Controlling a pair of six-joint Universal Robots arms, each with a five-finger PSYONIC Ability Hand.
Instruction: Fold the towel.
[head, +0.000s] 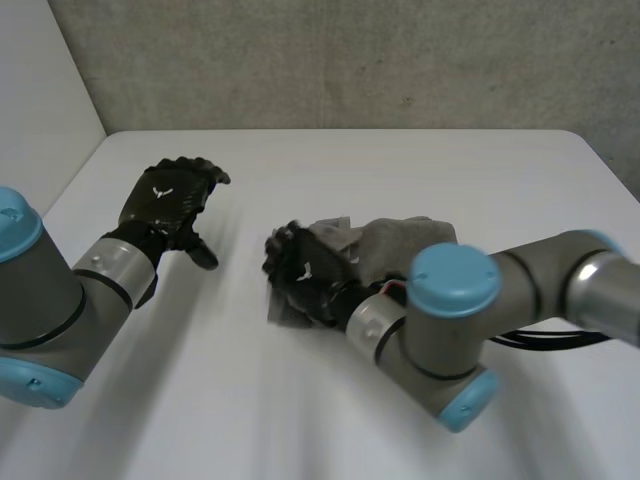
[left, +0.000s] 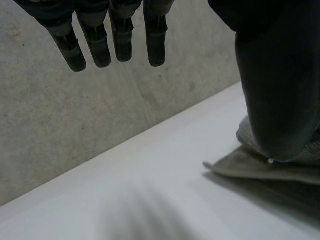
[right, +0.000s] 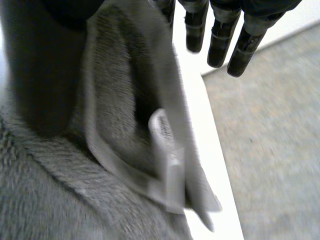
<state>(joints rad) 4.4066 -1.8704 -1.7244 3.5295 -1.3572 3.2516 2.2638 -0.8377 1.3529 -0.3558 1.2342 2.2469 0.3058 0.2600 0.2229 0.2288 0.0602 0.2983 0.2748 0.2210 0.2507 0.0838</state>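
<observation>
**Towel bunched, fold barely begun**

The grey towel (head: 405, 238) lies in a crumpled heap near the middle of the white table (head: 420, 165). The right hand (head: 300, 275) is at the end of the towel that faces the left hand (head: 168, 203). In the right wrist view a hemmed flap (right: 125, 100) bearing a label (right: 165, 145) stands along its palm. The flap seems pinched between thumb (right: 35, 70) and fingers (right: 220, 42), though the contact itself is hidden. The left hand hovers well apart from the towel, its fingers (left: 122, 42) straight and holding nothing. In my judgement, the flattening and the neat fold both remain to be done.
</observation>
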